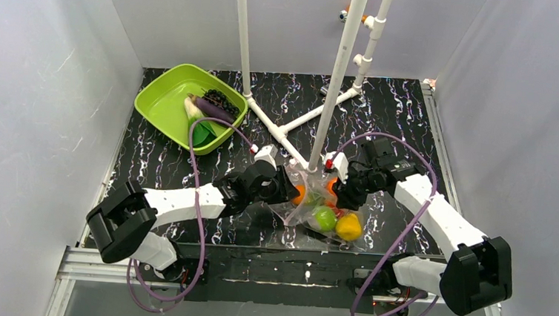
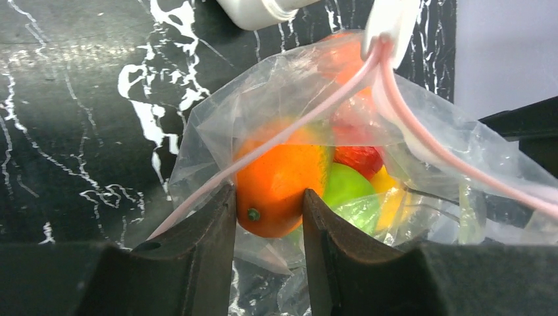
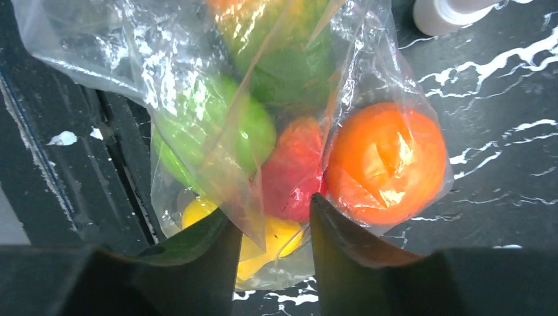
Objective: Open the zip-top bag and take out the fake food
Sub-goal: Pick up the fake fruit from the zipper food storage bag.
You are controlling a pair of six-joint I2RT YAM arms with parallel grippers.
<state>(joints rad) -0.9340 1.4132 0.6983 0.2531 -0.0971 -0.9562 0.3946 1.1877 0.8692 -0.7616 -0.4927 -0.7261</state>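
Note:
The clear zip-top bag lies between both arms at the near middle of the table, and its pink zip strip is parted. My left gripper is shut on an orange at the bag's mouth. Behind that orange sit a green apple, a red piece and a yellow lemon. My right gripper is open against the bag's other side, with loose film between its fingers. A second orange bulges the plastic beside its right finger.
A lime-green tray at the back left holds a purple eggplant, dark grapes and a leafy vegetable. A white pipe frame rises just behind the bag. Grey walls close in both sides.

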